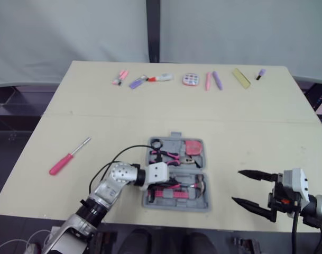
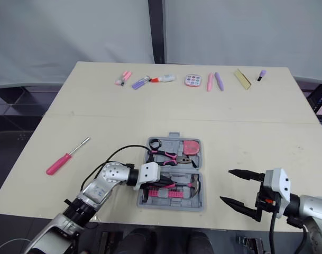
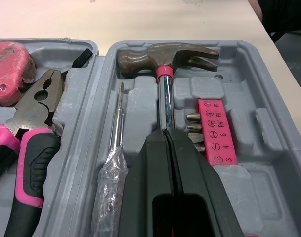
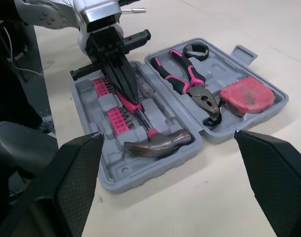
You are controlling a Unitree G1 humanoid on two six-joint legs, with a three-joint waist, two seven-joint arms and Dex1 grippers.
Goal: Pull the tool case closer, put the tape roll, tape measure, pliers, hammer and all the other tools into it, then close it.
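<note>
The grey tool case (image 1: 205, 203) lies open near the table's front edge. One half holds the black tape roll (image 4: 195, 51), the pink-handled pliers (image 4: 190, 79) and the red tape measure (image 4: 246, 96). In the other half are the hammer (image 3: 165, 57), a pink bit holder (image 3: 215, 131) and a thin screwdriver (image 3: 118, 123). My left gripper (image 3: 166, 132) is shut, its tips down on the hammer's shaft inside the case. Right of the case, my right gripper (image 1: 236, 186) hovers open and holds nothing. A pink-handled screwdriver (image 1: 68, 156) lies on the table left of the case.
Along the table's far edge lie several small items, among them a red-and-white marker (image 1: 161, 78), a round pink palette (image 1: 190, 79) and a yellow ruler (image 1: 241, 77). A black cable loops from my left wrist beside the case.
</note>
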